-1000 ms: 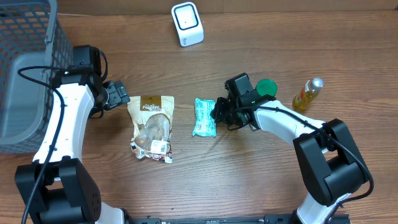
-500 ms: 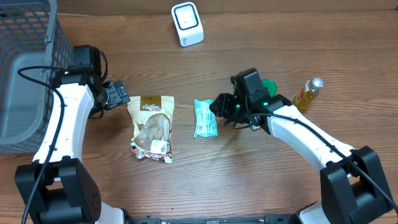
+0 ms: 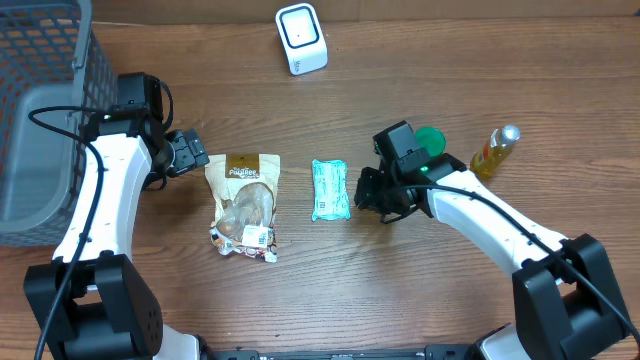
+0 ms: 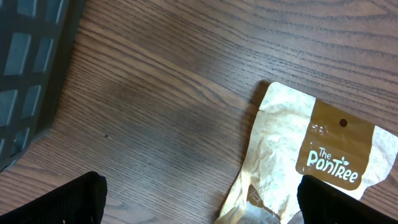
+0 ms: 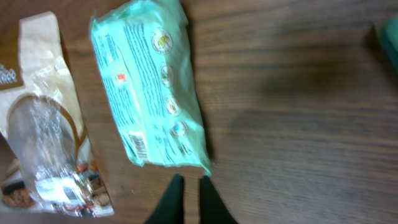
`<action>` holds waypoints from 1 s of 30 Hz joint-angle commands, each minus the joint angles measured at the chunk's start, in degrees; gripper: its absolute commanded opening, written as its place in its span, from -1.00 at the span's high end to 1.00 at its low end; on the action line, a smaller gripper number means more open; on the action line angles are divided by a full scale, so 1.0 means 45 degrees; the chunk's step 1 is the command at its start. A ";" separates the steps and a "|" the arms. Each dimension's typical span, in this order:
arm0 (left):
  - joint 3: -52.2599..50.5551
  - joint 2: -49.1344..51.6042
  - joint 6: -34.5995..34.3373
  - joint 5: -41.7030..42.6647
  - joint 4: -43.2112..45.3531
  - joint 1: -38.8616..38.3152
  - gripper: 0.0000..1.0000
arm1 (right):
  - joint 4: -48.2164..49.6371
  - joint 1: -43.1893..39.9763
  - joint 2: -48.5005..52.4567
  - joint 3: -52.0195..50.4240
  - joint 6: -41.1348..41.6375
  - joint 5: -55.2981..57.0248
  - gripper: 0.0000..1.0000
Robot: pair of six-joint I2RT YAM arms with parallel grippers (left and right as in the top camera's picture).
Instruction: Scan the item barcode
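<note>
A mint-green packet (image 3: 329, 189) lies flat on the wooden table, and its printed side with a small barcode (image 5: 139, 146) shows in the right wrist view. My right gripper (image 3: 366, 191) is shut and empty just right of the packet (image 5: 149, 93), its fingertips (image 5: 177, 186) close to the packet's near corner without holding it. A tan Pantree snack bag (image 3: 245, 200) lies left of the packet. My left gripper (image 3: 190, 152) stands wide open at the bag's top left corner, and the bag (image 4: 298, 155) reaches toward one finger (image 4: 348, 199). The white scanner (image 3: 301, 38) stands at the back.
A grey mesh basket (image 3: 40, 120) fills the far left, its wall close to my left arm (image 4: 31, 62). A small yellow bottle (image 3: 494, 150) and a round green lid (image 3: 430, 140) sit behind my right arm.
My right gripper stayed shut with nothing in it, and rose a little, moving slightly right beside the green packet. The packet, the bag and my left arm stayed put.
</note>
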 commanded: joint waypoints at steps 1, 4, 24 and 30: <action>0.0068 -0.0287 0.0282 0.0015 0.0000 -0.0005 -0.99 | 0.0559 0.0311 0.0568 -0.0141 0.0641 0.1161 0.92; 0.0068 -0.0287 0.0282 0.0015 0.0000 -0.0005 -0.99 | 0.1166 0.0330 0.1015 -0.0175 0.1321 0.1520 0.92; 0.0068 -0.0287 0.0282 0.0015 0.0000 -0.0010 -0.99 | 0.2628 0.1792 0.1773 -0.0199 0.1933 0.1370 0.88; 0.0068 -0.0287 0.0282 0.0015 0.0000 -0.0005 -0.99 | 0.2992 0.2395 0.1773 -0.0194 0.1923 0.1370 0.68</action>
